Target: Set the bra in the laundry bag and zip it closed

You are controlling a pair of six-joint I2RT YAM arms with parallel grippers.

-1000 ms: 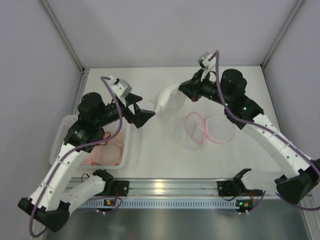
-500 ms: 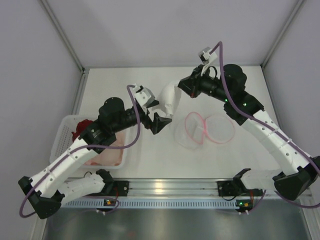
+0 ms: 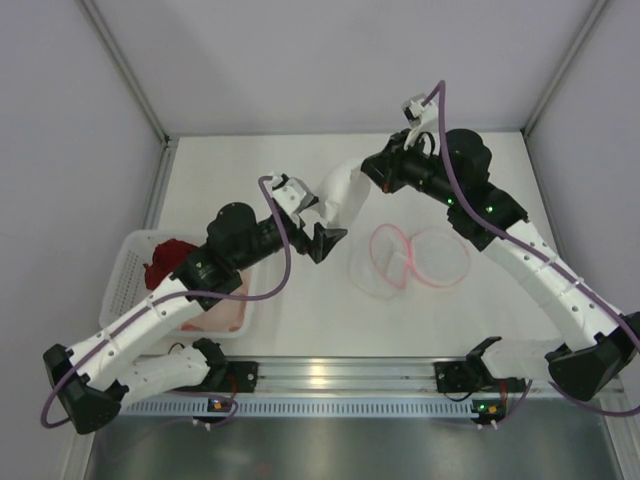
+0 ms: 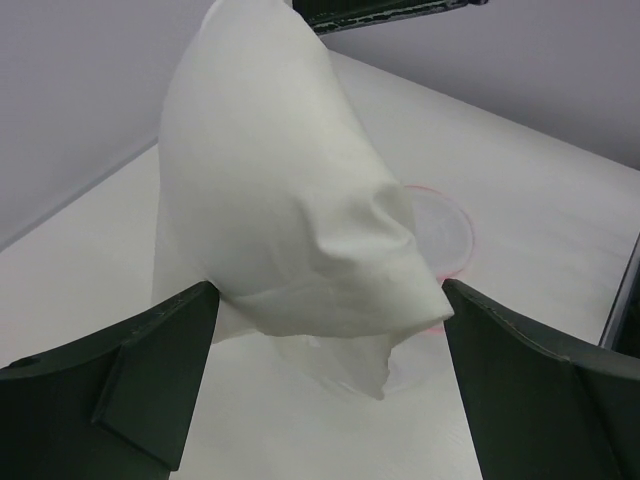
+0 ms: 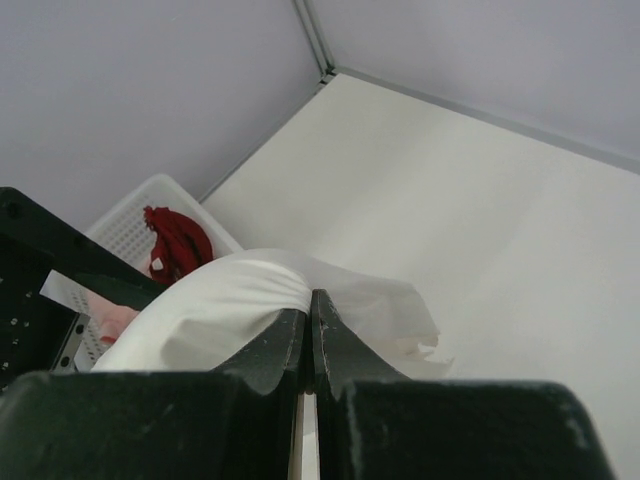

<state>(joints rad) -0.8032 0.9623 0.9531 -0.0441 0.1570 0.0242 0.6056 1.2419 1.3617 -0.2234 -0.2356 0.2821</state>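
The whitish padded bra hangs in the air above the table, pinched at its top by my right gripper, which is shut on it. The right wrist view shows the closed jaws with the bra draped over them. My left gripper is open, its two fingers on either side of the bra's lower end, not closed on it. The laundry bag, see-through mesh with a pink zip rim, lies open and flat on the table right of the bra. It also shows behind the bra in the left wrist view.
A white perforated basket stands at the near left, holding a dark red bra and a pale pink garment. The basket and the red bra also show in the right wrist view. Grey walls enclose the table.
My left arm has swung right from the basket side to the hanging bra, its open fingers now around the lower end. My right gripper has stayed shut on the bra, shifting only slightly.
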